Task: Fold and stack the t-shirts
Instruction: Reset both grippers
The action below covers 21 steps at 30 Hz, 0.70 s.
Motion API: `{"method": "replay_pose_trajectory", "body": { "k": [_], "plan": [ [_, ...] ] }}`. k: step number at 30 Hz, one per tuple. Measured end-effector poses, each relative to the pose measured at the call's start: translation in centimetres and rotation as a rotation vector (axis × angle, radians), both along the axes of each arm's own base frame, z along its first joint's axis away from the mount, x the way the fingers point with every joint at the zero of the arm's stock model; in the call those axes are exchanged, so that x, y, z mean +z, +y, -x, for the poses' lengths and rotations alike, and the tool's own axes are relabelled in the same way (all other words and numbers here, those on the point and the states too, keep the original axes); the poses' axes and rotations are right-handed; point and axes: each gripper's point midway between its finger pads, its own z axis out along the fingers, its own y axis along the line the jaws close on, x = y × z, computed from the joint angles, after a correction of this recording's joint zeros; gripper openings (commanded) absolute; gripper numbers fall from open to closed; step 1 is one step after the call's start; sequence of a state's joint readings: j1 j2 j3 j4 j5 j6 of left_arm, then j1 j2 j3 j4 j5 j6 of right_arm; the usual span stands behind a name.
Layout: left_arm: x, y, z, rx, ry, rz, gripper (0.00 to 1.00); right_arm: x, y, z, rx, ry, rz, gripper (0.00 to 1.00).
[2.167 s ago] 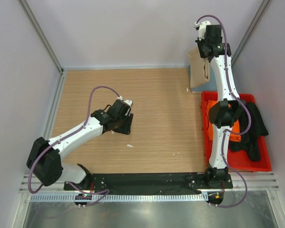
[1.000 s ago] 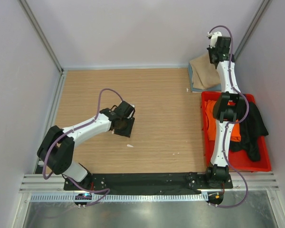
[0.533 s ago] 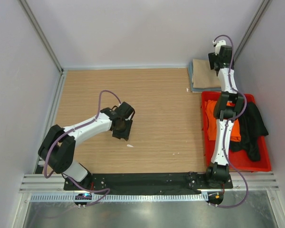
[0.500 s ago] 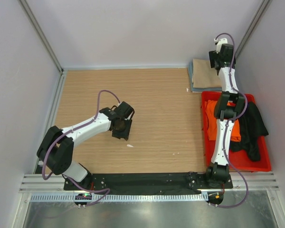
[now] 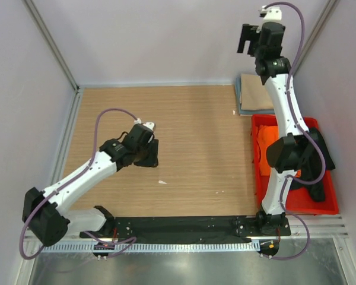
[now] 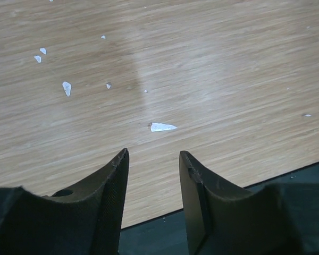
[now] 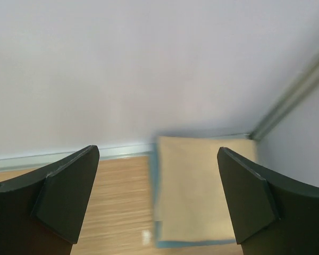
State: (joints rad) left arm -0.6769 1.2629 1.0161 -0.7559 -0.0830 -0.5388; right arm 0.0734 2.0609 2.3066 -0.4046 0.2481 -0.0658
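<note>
A folded tan t-shirt (image 5: 255,94) (image 7: 204,191) lies flat on a folded blue-grey t-shirt (image 5: 238,98) (image 7: 155,183) in the table's back right corner. My right gripper (image 5: 247,40) (image 7: 158,150) hangs high above that stack, jaws wide open and empty. An orange t-shirt (image 5: 264,148) and a black t-shirt (image 5: 317,189) lie crumpled in the red bin (image 5: 256,178). My left gripper (image 5: 148,155) (image 6: 154,156) hovers low over bare wood left of centre, open with nothing between its fingers.
The red bin stands along the right edge, right behind the right arm's base. Walls close in the back and both sides. Small white flecks (image 6: 162,127) dot the wood near the left gripper. A dark strip (image 5: 184,224) runs along the near edge.
The right gripper let go of the tan shirt, opened wide and rose well above the stack. The tan shirt now lies flat. The left arm shifted slightly left.
</note>
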Motion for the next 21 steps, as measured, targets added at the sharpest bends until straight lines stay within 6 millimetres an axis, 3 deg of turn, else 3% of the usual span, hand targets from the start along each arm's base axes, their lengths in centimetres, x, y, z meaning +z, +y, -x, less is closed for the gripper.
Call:
{"method": "replay_pose_trajectory", "body": {
  "k": [3,5,8,10,11,14,15,18,21],
  "plan": [
    [1.6,0.3,0.4,0.002,-0.045,0.058,0.47,1.0,7.2,3.3,0.13,0.006,-0.117,1.0],
    [2.2,0.4,0.9,-0.001,-0.062,0.108,0.49,-1.6,12.8,5.8,0.232,0.077,-0.18,1.0],
    [2.8,0.4,1.8,0.004,-0.064,0.196,0.5,-9.4,20.9,11.0,0.384,0.268,-0.277,1.0],
    [2.9,0.4,2.3,0.015,-0.056,0.256,0.52,-16.8,25.3,16.9,0.475,0.447,-0.352,1.0],
    [2.9,0.4,2.5,0.024,-0.052,0.279,0.52,-20.3,26.5,20.1,0.506,0.524,-0.386,1.0],
    [3.1,0.3,2.9,0.052,-0.045,0.364,0.55,-28.6,26.6,29.5,0.526,0.714,-0.489,1.0],
    [3.1,0.1,3.0,0.059,-0.046,0.396,0.56,-30.2,25.9,32.1,0.518,0.754,-0.526,1.0],
    [2.9,-0.7,3.4,0.079,-0.057,0.504,0.59,-31.2,24.3,36.6,0.508,0.751,-0.664,1.0],
    [1.5,-1.1,4.2,0.123,-0.053,0.612,0.64,-30.2,23.2,38.5,0.492,0.672,-0.82,1.0]
  ]
}}
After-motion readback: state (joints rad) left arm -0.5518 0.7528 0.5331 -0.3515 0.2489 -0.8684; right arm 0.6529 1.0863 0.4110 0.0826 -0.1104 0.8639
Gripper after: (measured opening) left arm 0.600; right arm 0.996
